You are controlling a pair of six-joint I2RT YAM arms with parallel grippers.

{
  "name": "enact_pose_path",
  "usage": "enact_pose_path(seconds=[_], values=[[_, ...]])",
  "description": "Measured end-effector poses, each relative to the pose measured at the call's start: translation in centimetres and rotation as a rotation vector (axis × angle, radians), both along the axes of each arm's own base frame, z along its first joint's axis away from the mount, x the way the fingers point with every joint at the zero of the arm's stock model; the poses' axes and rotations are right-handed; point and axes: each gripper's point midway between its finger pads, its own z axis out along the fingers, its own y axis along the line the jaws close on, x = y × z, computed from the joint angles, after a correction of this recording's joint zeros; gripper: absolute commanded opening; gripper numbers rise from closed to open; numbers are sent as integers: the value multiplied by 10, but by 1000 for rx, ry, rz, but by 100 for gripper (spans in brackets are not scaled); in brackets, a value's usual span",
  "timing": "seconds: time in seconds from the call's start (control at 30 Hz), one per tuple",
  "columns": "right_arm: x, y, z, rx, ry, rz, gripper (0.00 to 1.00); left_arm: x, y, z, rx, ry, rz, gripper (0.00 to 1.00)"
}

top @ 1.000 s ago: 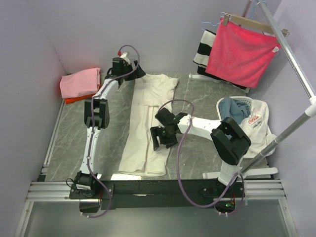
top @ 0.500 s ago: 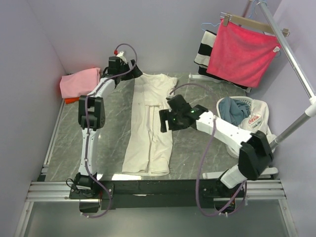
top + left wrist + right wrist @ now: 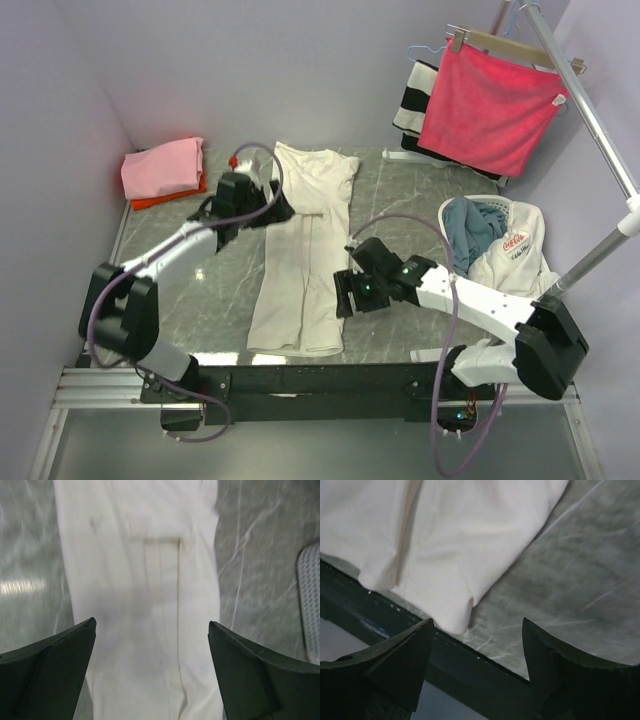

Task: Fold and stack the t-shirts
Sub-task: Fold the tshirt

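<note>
A cream t-shirt [image 3: 300,260] lies folded lengthwise into a long strip down the middle of the table. My left gripper [image 3: 272,208] hovers open at the strip's upper left edge. In the left wrist view its fingers [image 3: 55,665] straddle the cream cloth [image 3: 145,580] with nothing held. My right gripper [image 3: 343,295] is open beside the strip's lower right edge. The right wrist view shows the shirt's hem corner [image 3: 455,615] just ahead of the left finger [image 3: 395,665], untouched. A folded pink t-shirt [image 3: 160,167] rests on an orange-red one [image 3: 150,202] at the far left corner.
A white basket [image 3: 525,225] holding blue and white clothes stands at the right. A red cloth [image 3: 490,105] on a wooden hanger and a striped cloth [image 3: 412,100] hang from a metal rack [image 3: 590,120] at the back right. The table's dark front edge [image 3: 485,675] lies on the near side of my right gripper.
My left arm has drawn back from the shirt's collar end to its upper left side. My right arm swung up the shirt, then came back down to its lower right edge.
</note>
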Motion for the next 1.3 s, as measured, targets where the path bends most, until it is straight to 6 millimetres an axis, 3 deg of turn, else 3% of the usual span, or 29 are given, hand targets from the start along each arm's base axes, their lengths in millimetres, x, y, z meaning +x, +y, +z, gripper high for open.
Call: enact_pose_path(seconds=[0.13, 0.27, 0.4, 0.57, 0.73, 0.9, 0.97, 1.07, 1.2, 1.23, 1.27, 1.3], values=[[-32, 0, -14, 52, 77, -4, 75, -70, 8, -42, 29, 102, 10, 100], [-59, -2, -32, 85, 162, -17, 75, -115, 31, -71, 43, 182, 60, 99], [-70, 0, -47, 114, 217, -51, 73, -137, 40, -84, 31, 209, 96, 99], [-65, 20, -51, 190, 239, -82, 70, -154, 46, -100, 29, 246, 125, 99], [-55, 39, -52, 255, 245, -108, 45, -168, 52, -116, 41, 291, 136, 99], [-56, 41, -59, 252, 257, -129, 8, -169, 55, -118, 56, 298, 146, 99], [-58, 39, -62, 231, 255, -141, 0, -169, 55, -119, 59, 299, 147, 99], [-66, 31, -65, 158, 226, -149, 0, -170, 56, -119, 61, 302, 149, 99], [-80, 15, -60, 68, 182, -159, 20, -170, 56, -120, 62, 303, 149, 99], [-83, 12, -59, 56, 176, -160, 28, -170, 56, -120, 62, 303, 149, 99], [-87, 8, -58, 40, 173, -161, 50, -170, 56, -120, 63, 304, 148, 99], [-91, 5, -58, 30, 178, -163, 55, -170, 56, -120, 63, 304, 148, 99]])
